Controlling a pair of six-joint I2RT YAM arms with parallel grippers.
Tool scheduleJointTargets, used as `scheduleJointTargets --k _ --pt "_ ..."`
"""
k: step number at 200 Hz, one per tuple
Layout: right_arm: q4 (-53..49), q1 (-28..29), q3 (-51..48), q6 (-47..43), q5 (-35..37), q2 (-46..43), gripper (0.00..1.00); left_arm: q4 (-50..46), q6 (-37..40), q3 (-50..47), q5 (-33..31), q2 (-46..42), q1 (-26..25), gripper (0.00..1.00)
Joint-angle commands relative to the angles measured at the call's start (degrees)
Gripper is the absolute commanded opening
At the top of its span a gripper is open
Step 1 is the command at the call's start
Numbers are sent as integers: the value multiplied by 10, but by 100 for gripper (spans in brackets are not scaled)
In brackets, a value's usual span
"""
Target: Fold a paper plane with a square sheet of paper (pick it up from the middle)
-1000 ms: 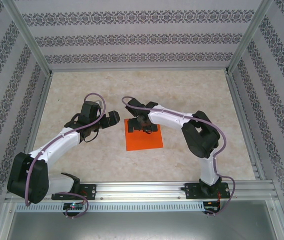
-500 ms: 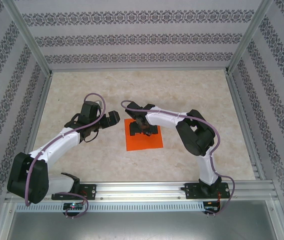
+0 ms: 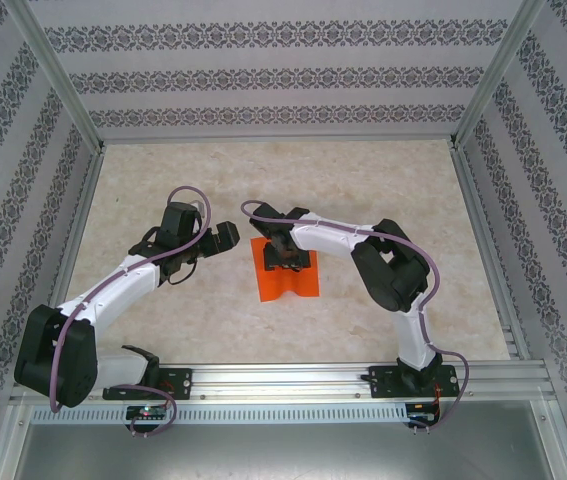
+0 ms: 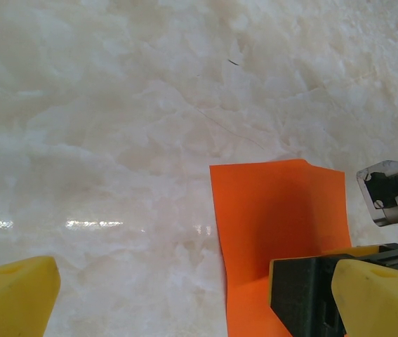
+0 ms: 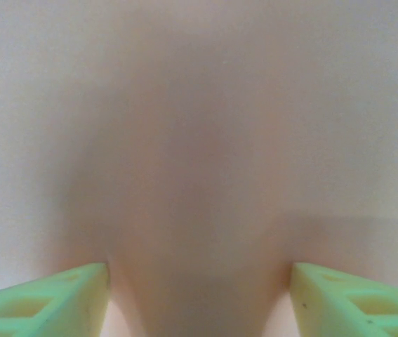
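Paper (image 3: 288, 283), bright orange, lies near the middle of the worktop (image 3: 383, 190), between the two arms and slightly nearer the right one. From above, its outline looks uneven rather than cleanly square, as if buckled. In the left wrist view the middle of the sheet buckles up in a ridge from the pale marbled surface.

Right end effector (image 3: 285, 256) points down onto the middle of the paper. In the right wrist view its green fingers (image 5: 51, 295) stand apart, with a blurred pinkish surface very close between them. Whether any paper is pinched I cannot tell.

Left end effector (image 3: 226, 237) hovers just beside the paper's left edge, well clear of the right arm's wrist. Its yellow fingers (image 4: 12, 291) are spread wide with nothing between them but bare worktop and the near edge of the sheet. A black and metal part of the right end effector shows at the right of the left wrist view.
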Motion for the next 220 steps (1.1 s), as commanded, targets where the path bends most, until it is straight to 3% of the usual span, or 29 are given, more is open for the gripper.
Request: scheduleJointTargets --k 1,72,121,167,220 --pt "7 2 1 1 -2 -32 58 -10 -5 1 5 -5 -5 100" --pt "94 -17 -40 24 -65 -138 46 -13 -5 7 7 -7 -5 100" --pt "312 -66 -181 123 -167 -235 47 -12 -6 11 10 -9 -5 100" --pt "459 -97 -320 218 -190 -230 48 1 -8 21 32 4 -5 100" --pt "434 -105 -368 219 -153 -248 59 9 1 31 64 13 -14 100"
